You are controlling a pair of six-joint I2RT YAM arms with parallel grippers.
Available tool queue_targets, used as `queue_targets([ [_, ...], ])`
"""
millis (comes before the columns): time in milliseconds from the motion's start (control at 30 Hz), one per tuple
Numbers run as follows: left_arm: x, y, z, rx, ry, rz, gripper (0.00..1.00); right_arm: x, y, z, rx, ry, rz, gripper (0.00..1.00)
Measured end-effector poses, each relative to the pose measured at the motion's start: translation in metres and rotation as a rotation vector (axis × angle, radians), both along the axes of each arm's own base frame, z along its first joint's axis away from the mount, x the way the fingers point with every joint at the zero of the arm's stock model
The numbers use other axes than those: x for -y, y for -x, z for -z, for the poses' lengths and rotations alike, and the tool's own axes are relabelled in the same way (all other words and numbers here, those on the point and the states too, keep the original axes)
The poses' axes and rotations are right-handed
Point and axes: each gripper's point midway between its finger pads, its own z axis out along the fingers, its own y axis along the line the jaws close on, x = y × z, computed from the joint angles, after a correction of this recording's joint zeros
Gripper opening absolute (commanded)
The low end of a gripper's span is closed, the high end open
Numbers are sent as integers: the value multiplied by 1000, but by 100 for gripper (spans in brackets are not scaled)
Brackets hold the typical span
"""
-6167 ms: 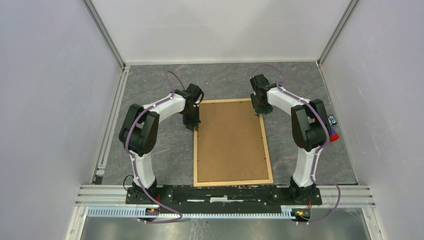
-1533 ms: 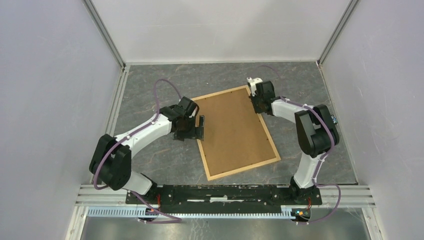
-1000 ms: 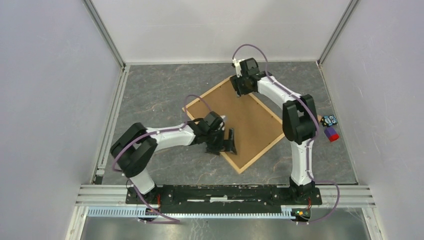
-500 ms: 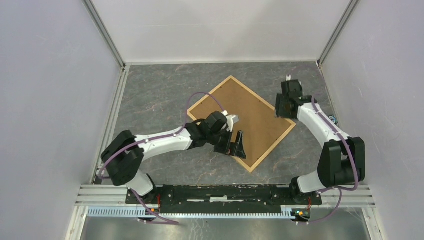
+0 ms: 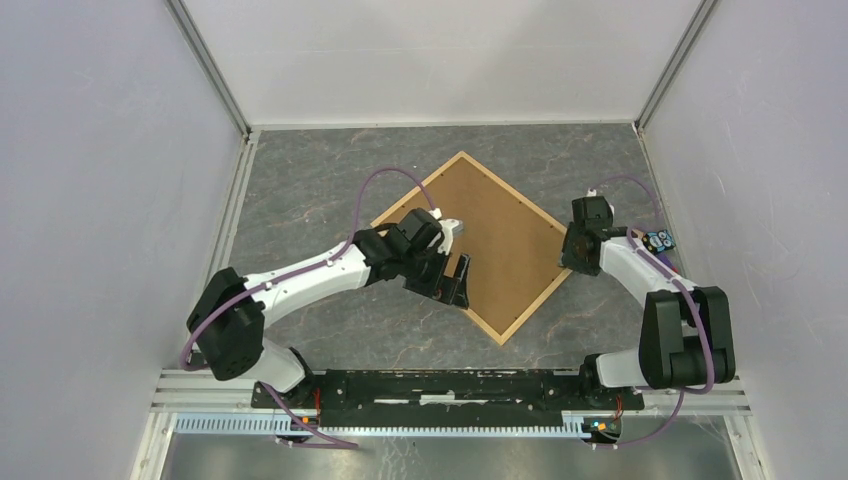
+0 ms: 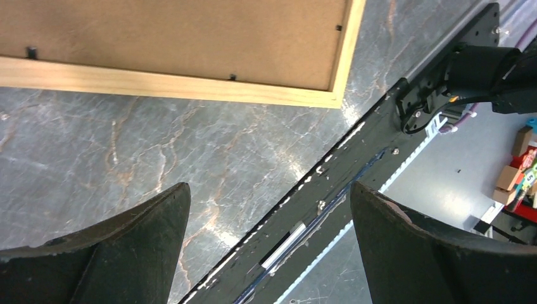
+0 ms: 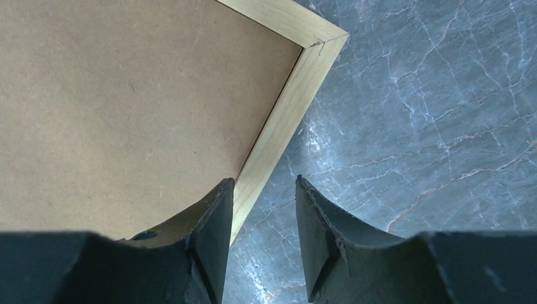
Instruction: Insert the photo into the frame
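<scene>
The frame [image 5: 535, 307] is laid flat and back side up on the grey marbled worktop [image 5: 320, 190], turned so that its corners point like a diamond, roughly midway between the two arms. Its thin light-wood strips are seen around a plain brown backing board [image 5: 500, 235], and small dark tabs are visible along the inner edge in the left wrist view.

The left fingers [image 5: 458, 282] are spread as wide as they go and nothing is held between them. They are placed at the frame's near-left side, with the wooden strip just beyond their tips in the wrist view.

The right fingers [image 5: 568, 258] are set at the frame's right corner. They are drawn partly together, one over the board and one over the worktop, with the wooden strip running into the gap between them. The strip is not pinched yet.
</scene>
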Motion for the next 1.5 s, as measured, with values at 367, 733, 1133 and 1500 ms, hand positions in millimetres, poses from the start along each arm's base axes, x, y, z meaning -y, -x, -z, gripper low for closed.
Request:
queue_targets([
  [367,-15,-6,4,17,-52,-15,100,-3,-4,16,17,-28,42,26],
  [733,-17,-8,1,34,-51,-20,100,-9,-38,14,165,-34,-118,0],
  [1133,-5,-7,-17,6,10,-28,100,-22,-34,12,84,-60,-256,43],
  [1500,22,-14,-27,-5,25,-35,100,-29,-23,19,23,-81,-251,18],
])
